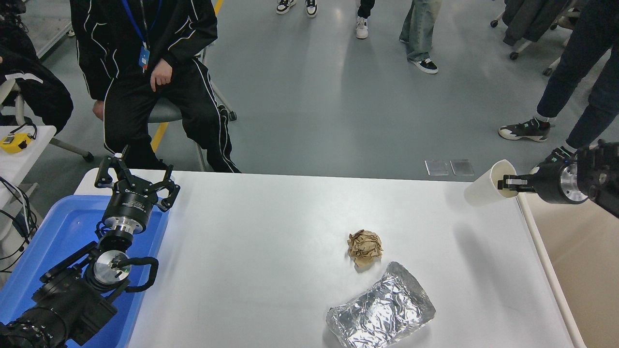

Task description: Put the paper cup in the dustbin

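Observation:
My right gripper (508, 183) is shut on the rim of the white paper cup (485, 188) and holds it tilted, well above the table's far right corner. The cup's cream inside faces the gripper. The beige dustbin (580, 270) stands off the table's right edge, just right of and below the cup; only its left part shows. My left gripper (134, 180) is open and parked over the blue tub at the lower left.
A crumpled brown paper ball (365, 246) and a crinkled silver foil packet (382, 314) lie on the white table (271, 232). A blue tub (63, 241) stands at the left. A person sits at the far left, and others stand beyond.

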Robot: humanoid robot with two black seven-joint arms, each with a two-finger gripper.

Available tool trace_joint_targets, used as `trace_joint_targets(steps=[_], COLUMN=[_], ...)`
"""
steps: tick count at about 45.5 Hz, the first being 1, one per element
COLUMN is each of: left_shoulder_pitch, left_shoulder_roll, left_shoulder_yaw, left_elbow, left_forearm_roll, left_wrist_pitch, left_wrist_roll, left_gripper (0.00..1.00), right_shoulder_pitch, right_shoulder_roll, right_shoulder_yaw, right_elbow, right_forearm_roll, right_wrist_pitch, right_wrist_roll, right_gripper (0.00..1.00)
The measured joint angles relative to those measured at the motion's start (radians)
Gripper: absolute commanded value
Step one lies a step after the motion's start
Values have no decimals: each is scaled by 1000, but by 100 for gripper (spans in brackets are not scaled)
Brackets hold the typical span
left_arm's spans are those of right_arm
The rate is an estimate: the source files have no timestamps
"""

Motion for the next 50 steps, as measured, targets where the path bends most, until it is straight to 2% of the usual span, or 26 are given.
trace_joint_targets(steps=[22, 42, 50], left_shoulder_pitch=[0, 0, 0], left_shoulder_roll=[0, 0, 0], left_shoulder_yaw=[0, -1, 0], left_elbow=[0, 0, 0], left_forearm_roll=[0, 0, 0], left_wrist_pitch=[0, 0, 0], left_wrist_roll=[0, 0, 0], left_gripper=[100, 100, 100], right_shoulder_pitch=[-147, -258, -297], right_shoulder_roll=[-16, -17, -10], right_shoulder_yaw=[28, 135, 161], right_elbow=[-283, -397, -408], right_forearm_roll=[208, 294, 302], right_wrist_pitch=[28, -18, -73], right_wrist_roll=[-38, -317, -368], right_gripper=[0, 0, 0])
